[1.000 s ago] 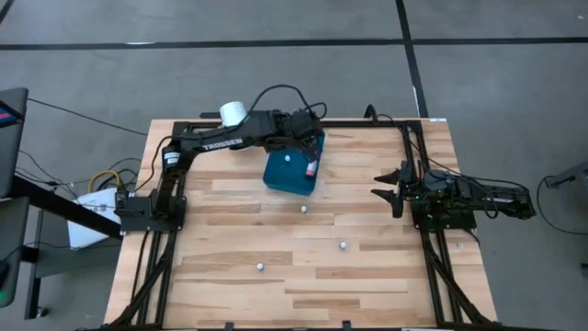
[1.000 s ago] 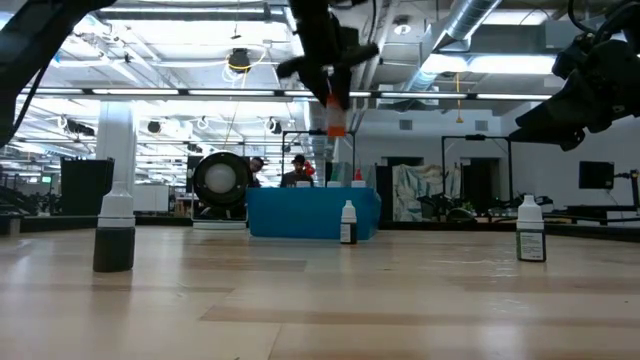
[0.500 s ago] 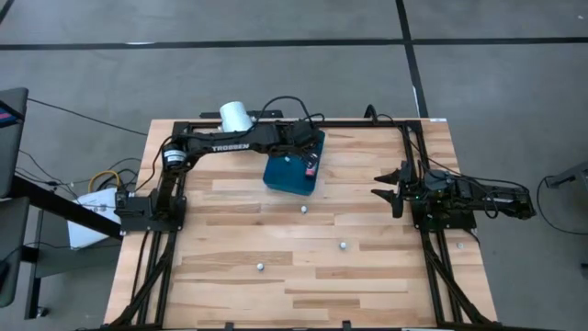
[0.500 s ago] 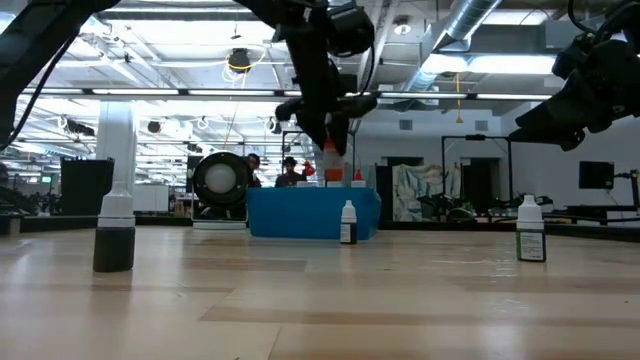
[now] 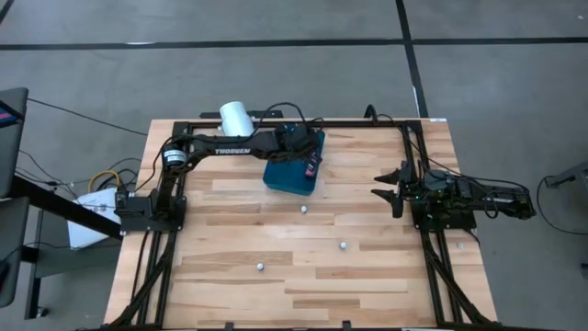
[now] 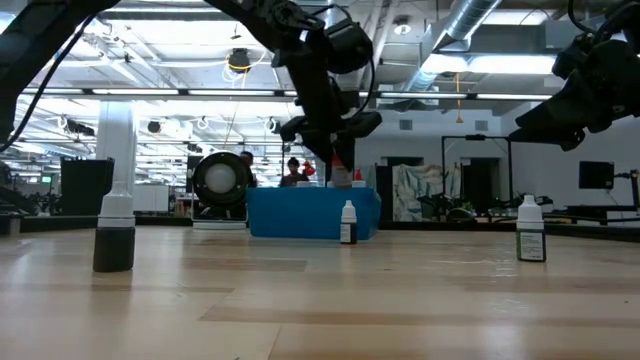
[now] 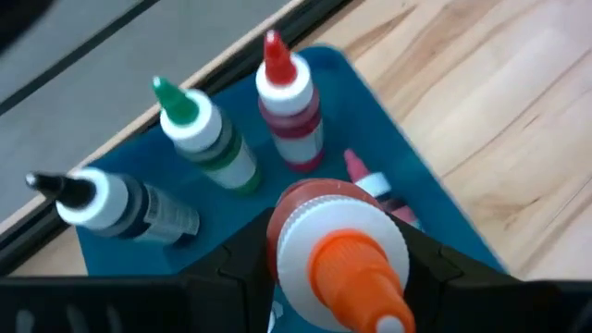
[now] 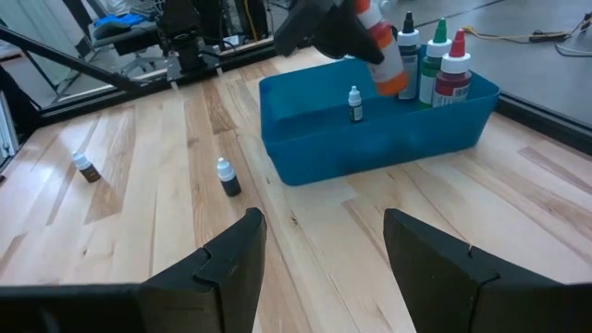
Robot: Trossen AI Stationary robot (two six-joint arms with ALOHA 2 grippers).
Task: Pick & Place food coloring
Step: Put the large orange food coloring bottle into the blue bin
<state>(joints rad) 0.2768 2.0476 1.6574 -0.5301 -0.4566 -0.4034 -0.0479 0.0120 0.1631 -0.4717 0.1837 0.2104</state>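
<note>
My left gripper (image 5: 310,166) is over the blue tray (image 5: 287,180) at the table's far side, shut on an orange-capped food coloring bottle (image 7: 339,248). That bottle shows again in the right wrist view (image 8: 381,48) and in the low view (image 6: 340,174). Black-topped (image 7: 111,205), green-topped (image 7: 205,137) and red-topped (image 7: 289,102) bottles stand upright in the tray. A pink-topped one (image 7: 363,176) is half hidden behind the held bottle. A tiny bottle (image 8: 355,102) also stands in the tray. My right gripper (image 5: 386,189) waits open at the right edge. My left gripper pinches the orange-capped bottle between its two fingers (image 7: 231,270), which stand on either side of the body just under the white collar (image 7: 314,231). The fingers point down from above. The bottle is slightly tilted, cap up, inside the tray's outline; its base shows in the right wrist view.
Small bottles stand loose on the wood: one near the tray (image 5: 304,209), one at mid-table (image 5: 343,245), one toward the near edge (image 5: 260,267). A large white cylinder (image 5: 235,117) lies at the far edge.
My left gripper has come down toward the blue tray, still shut on the orange-capped bottle. The bottle was well above the tray a second ago and is now lower, but still held above the tray floor.
</note>
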